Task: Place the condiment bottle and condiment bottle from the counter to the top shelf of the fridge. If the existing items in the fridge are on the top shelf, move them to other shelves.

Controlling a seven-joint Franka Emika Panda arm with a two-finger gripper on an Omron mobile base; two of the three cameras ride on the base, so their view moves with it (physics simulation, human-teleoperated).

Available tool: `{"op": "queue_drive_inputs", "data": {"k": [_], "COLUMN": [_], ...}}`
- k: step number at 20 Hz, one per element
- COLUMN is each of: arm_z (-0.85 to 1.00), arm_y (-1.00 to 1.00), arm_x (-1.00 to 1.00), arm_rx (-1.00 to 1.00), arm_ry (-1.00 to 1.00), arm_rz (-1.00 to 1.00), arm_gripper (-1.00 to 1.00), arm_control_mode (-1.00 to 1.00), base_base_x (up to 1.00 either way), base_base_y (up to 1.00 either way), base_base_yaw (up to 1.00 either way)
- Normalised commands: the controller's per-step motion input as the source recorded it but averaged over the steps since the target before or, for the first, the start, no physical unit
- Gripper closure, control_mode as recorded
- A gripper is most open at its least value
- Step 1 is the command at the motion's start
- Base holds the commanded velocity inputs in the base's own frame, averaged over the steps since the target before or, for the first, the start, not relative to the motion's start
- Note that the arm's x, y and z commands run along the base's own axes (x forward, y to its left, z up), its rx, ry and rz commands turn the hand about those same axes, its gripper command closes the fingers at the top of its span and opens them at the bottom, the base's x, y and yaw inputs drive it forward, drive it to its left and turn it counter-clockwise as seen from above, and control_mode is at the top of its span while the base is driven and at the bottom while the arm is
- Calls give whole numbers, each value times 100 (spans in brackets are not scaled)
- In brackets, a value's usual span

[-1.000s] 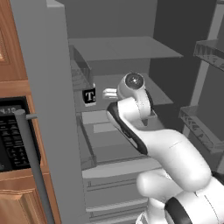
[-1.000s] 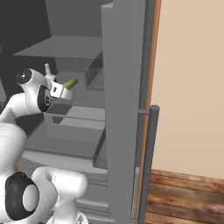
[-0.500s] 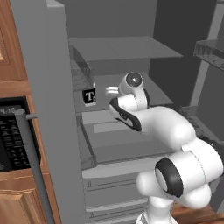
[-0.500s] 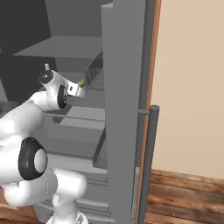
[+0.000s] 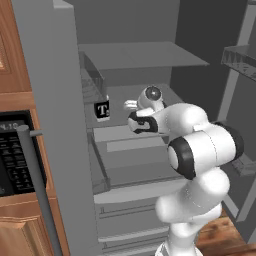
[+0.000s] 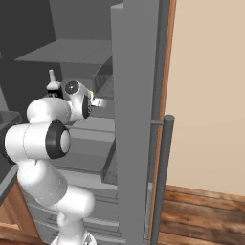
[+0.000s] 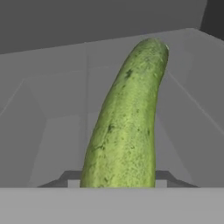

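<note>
Since a second ago the arm has folded in tighter: elbow and big joints have swung up and forward, now bulking in front of the lower drawers, while the hand has pushed further into the fridge, level with the shelf below the top shelf. The background has not shifted, so the base has probably stayed put. Gripper points forward into the fridge; the black box stands at the left end of that shelf, near the inner wall. In the right base view the gripper pokes right, short of the door edge. Fruit, green and elongated, rises straight out from between the fingers in the hand view, with grey fridge floor and walls behind it; jaws clamped on it, partly closed. Judgement: this is the clearing step, the fruit being carried off to a lower level so the top shelf is free. The top shelf reads bare. Box looks to sit on the second level already, though I cannot be sure. The bottles and the counter: not located from here. Wrist roughly horizontal, forearm angled back toward the base. Next: set the fruit down flat, since it may roll when let go.
</note>
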Motion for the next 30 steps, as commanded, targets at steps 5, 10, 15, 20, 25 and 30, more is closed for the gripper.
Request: {"op": "queue_drive_inputs", "data": {"k": [5,10,15,20,25,30], "arm_z": [-63,-31,0,0,0,19], "arm_y": [-4,1,0,0,0,0], "arm_x": [98,100,24,-75,-100,-100], "arm_rx": [0,-1,0,2,3,7], "arm_ry": [0,1,10,1,-5,-14], "arm_rz": [0,-9,-6,-2,0,0], "arm_gripper": [100,-100,-100,-100,-100,-100], "arm_control_mode": [-100,-100,-100,-100,-100,-100], "base_base_x": [0,0,0,0,0,0], "base_base_y": [0,0,0,0,0,0], "base_base_yaw": [0,0,0,0,0,0]}}
